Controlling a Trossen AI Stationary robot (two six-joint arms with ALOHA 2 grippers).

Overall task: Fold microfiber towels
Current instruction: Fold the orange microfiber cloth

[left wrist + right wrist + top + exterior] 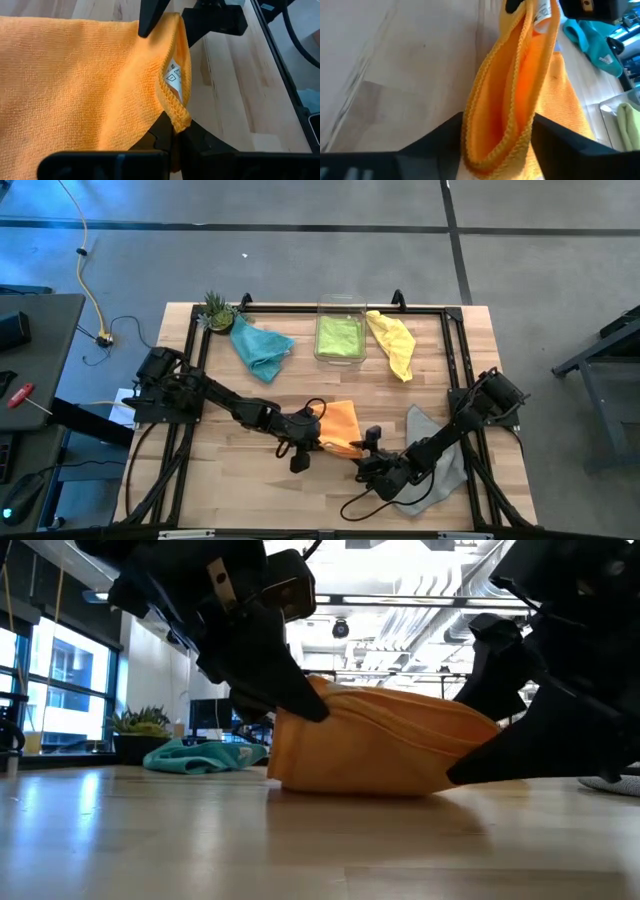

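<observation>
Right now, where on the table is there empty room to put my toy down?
Bare wood lies along the near-left part of the table, in front of the left arm. A smaller patch sits between the teal towel and the orange towel. The near middle is crowded: both grippers meet at the orange towel, with the grey towel beside them.

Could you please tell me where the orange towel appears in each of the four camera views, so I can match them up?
High view: orange towel at the table's front centre, between both grippers.
Low view: it fills the middle, its underside on the wood.
Left wrist view: it covers the picture's left and centre.
Right wrist view: a folded edge hangs at centre.
Shared landmark: the teal towel, behind it.
</observation>
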